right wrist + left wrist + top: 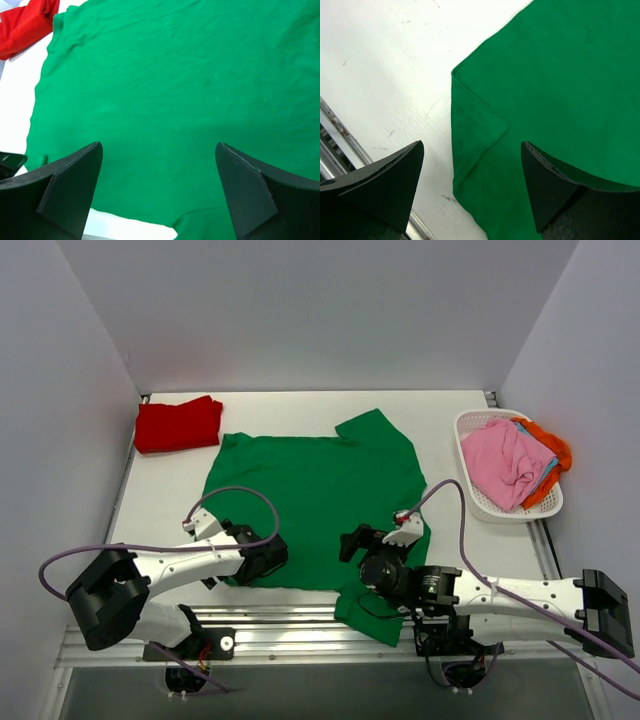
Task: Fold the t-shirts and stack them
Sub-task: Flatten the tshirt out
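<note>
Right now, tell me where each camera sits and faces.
Top external: above and behind, looking down at the green t-shirt, red t-shirt and basket; left arm and right arm show.
Left wrist: over the green t-shirt's near-left corner; open left gripper shows.
Right wrist: over its near edge, facing far-left; open right gripper shows.
Shared: right wrist and top both catch the red t-shirt.

This is a robotics lab cell, not a home. A white tabletop (165, 490) is boxed in by plain grey panels (300, 310) at nine, twelve and three o'clock. An aluminium rail (300, 625) at six o'clock carries the left arm (180, 562) and right arm (510, 592) (purple cables (235, 488) loop off both). The only household items are a green t-shirt (320, 500) at centre, a folded red t-shirt at eleven o'clock and a lattice basket (480, 416) of clothes at two o'clock.
</note>
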### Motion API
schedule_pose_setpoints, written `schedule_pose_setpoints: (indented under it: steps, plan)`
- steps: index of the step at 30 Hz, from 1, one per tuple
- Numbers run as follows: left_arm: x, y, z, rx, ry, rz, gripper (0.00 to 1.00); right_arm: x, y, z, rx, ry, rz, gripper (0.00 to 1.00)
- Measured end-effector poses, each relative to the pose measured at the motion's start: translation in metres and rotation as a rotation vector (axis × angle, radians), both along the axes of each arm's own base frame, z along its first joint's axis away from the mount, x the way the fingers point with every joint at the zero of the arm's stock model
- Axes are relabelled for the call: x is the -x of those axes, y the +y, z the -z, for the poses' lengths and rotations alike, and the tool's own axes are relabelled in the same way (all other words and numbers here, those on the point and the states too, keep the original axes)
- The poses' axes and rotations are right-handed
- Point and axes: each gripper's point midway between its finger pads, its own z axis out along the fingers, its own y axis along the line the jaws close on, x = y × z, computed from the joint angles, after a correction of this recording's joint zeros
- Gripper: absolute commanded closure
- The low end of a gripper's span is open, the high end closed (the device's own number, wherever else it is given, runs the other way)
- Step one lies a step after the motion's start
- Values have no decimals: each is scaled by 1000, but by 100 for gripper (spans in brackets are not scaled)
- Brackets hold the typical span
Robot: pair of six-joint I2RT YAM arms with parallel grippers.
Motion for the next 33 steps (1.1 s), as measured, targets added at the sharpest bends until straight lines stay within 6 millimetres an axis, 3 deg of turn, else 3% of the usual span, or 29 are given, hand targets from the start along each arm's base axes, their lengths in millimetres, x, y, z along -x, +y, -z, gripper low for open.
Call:
schedule_pose_setpoints:
  steps: [13,24,27,30,33]
  plan:
    - [-15,4,23,-38,52,-42,16,2,-3,-5,-29,-11,-11,9]
    - [-25,1,25,-46,69,-49,29,2,-5,-8,-44,-15,-11,9]
    - [-28,-1,27,-62,89,-46,26,2,-5,-11,-56,-19,-11,9]
    - [-31,-4,28,-61,102,-52,48,3,-6,-13,-63,-23,-13,9]
    - [-33,-8,28,-49,114,-28,50,3,-6,-14,-63,-24,-15,9]
